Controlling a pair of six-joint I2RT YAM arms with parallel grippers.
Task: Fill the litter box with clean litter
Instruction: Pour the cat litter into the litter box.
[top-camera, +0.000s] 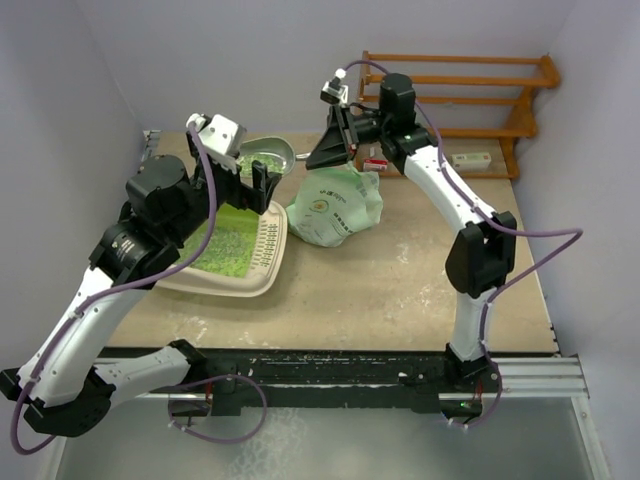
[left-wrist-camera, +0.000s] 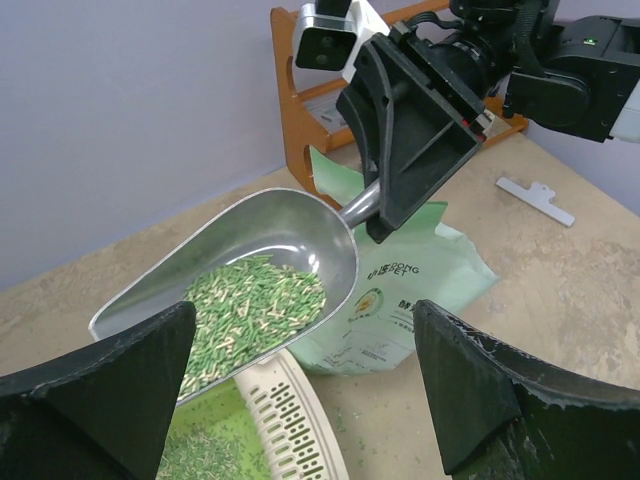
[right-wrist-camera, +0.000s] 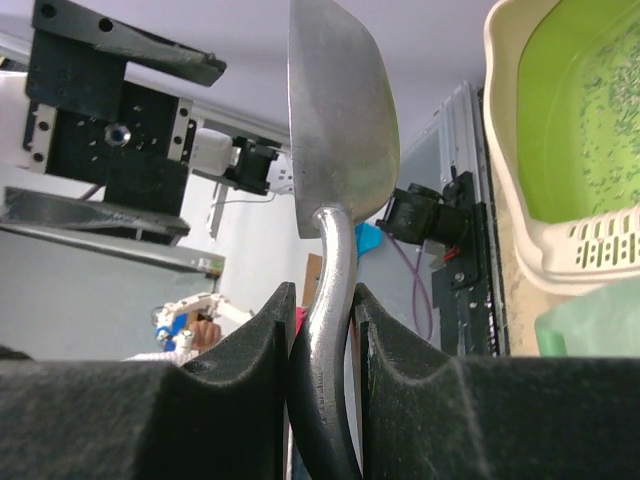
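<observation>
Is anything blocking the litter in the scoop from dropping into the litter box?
Nothing visible does. The right pincer holds the scoop of litter over the litter box; the open left pincer sits beside it.

Bright even light, soft faint shadows, dull sheen on metal scoop (left-wrist-camera: 270, 235), foreground fingers (right-wrist-camera: 225, 400) slightly blurred

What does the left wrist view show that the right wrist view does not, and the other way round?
Only the left wrist view: the clean litter heaped inside the scoop, and the print on the bag. Only the right wrist view: the scoop's bare back and the long cream rim of the litter box. Both: the right gripper shut on the scoop handle, the slotted grille and some green floor with granules.
</observation>
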